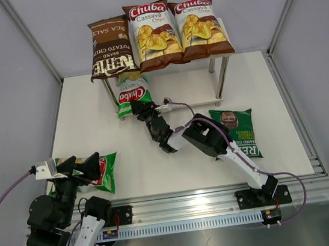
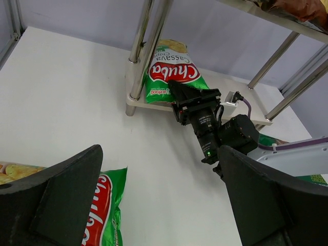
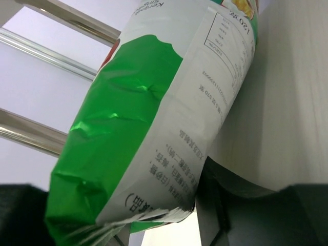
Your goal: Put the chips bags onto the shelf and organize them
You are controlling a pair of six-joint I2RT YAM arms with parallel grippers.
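Chuba bag (image 1: 131, 94): on lower shelf board (image 2: 148, 106), long axis straight ahead of right end effector (image 1: 141, 109). We see that end effector releasing its near seam.

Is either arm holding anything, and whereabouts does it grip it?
The right gripper has its jaws opening to release the light green Chuba bag at the shelf, by the crimped end seam nearest the arms. The left gripper has its jaws open and holds nothing.
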